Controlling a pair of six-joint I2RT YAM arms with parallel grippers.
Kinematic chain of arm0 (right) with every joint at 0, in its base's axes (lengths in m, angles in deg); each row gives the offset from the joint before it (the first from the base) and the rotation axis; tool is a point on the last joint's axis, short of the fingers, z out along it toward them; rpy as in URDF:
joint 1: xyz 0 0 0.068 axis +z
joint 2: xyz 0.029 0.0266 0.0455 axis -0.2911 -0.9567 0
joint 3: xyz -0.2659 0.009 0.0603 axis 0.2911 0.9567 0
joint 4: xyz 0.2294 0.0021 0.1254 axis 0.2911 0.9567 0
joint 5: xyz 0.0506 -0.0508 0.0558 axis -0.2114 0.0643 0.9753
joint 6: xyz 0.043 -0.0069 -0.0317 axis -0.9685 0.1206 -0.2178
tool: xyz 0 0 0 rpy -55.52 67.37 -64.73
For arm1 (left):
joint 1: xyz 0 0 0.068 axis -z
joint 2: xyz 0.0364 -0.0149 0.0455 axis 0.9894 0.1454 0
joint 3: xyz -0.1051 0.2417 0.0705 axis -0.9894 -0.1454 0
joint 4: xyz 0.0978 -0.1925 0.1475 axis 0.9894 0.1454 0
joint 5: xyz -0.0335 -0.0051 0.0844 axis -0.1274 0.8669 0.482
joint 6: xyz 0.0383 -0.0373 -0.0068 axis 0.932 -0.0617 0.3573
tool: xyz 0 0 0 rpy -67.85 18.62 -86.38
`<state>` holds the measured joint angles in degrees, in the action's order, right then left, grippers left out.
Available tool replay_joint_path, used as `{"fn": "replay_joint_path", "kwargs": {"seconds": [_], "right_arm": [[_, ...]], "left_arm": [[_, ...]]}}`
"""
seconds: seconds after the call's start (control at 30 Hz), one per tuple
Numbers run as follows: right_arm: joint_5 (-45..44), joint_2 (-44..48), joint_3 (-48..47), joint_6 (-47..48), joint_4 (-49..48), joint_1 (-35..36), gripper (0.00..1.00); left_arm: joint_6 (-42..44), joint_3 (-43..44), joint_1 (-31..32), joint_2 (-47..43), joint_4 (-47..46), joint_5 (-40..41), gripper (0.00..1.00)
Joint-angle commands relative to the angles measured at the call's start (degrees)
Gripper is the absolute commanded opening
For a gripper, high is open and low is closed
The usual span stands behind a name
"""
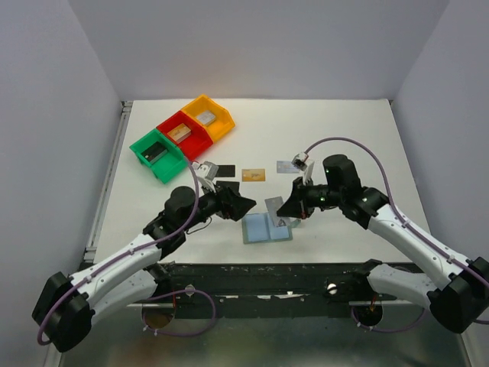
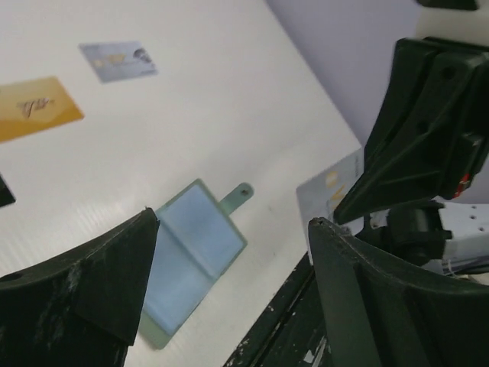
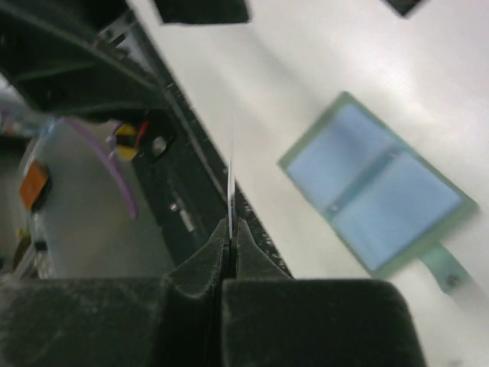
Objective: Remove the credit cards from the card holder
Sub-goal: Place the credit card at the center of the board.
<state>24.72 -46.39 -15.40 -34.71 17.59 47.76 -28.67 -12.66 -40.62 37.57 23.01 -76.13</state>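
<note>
The card holder [image 1: 267, 228] lies open and flat near the table's front edge, its pale blue inside [image 2: 195, 256] facing up and its tab [image 3: 443, 271] sticking out. My right gripper [image 3: 231, 223] is shut on a silvery credit card [image 1: 275, 208], seen edge-on [image 3: 230, 180] and lifted high above the holder. My left gripper [image 2: 233, 219] hangs open beside it, over the holder, with nothing between its fingers. On the table behind lie a gold card [image 1: 254, 175], a silvery card [image 1: 288, 166] and a black card [image 1: 224, 169].
Green [image 1: 158, 154], red [image 1: 183, 135] and yellow [image 1: 208, 116] bins with black, gold and grey blocks stand at the back left. The table's dark front edge [image 3: 191, 206] runs right below both grippers, which are close together.
</note>
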Motion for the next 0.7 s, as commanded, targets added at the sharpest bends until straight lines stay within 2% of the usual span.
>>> {"fn": "replay_joint_path", "kwargs": {"seconds": [0.0, 0.1, 0.2, 0.4, 0.53, 0.67], "right_arm": [[14.4, -2.5, -6.8, 7.1, 5.0, 6.9, 0.0], [15.7, -3.2, -9.1, 10.1, 8.8, 8.7, 0.0], [18.7, -3.2, -10.2, 10.5, 9.6, 9.7, 0.0], [18.2, -5.8, -13.2, 11.9, 12.3, 11.5, 0.0], [17.8, -7.1, -14.4, 12.3, 13.4, 12.4, 0.0], [17.5, -7.6, -15.6, 12.5, 14.0, 13.1, 0.0]], "left_arm": [[3.7, 1.1, -2.5, -6.3, -3.9, -14.1, 0.9], [3.5, 1.4, -4.6, -10.0, -3.3, -20.8, 0.89], [1.9, 0.2, -6.5, -11.9, -7.3, -26.8, 0.89], [-4.3, -0.5, -6.8, -7.8, -18.1, -38.2, 0.85], [-6.0, 0.0, -6.7, -5.0, -21.3, -42.4, 0.81], [-5.3, 1.3, -6.5, -2.8, -19.4, -43.1, 0.71]]}}
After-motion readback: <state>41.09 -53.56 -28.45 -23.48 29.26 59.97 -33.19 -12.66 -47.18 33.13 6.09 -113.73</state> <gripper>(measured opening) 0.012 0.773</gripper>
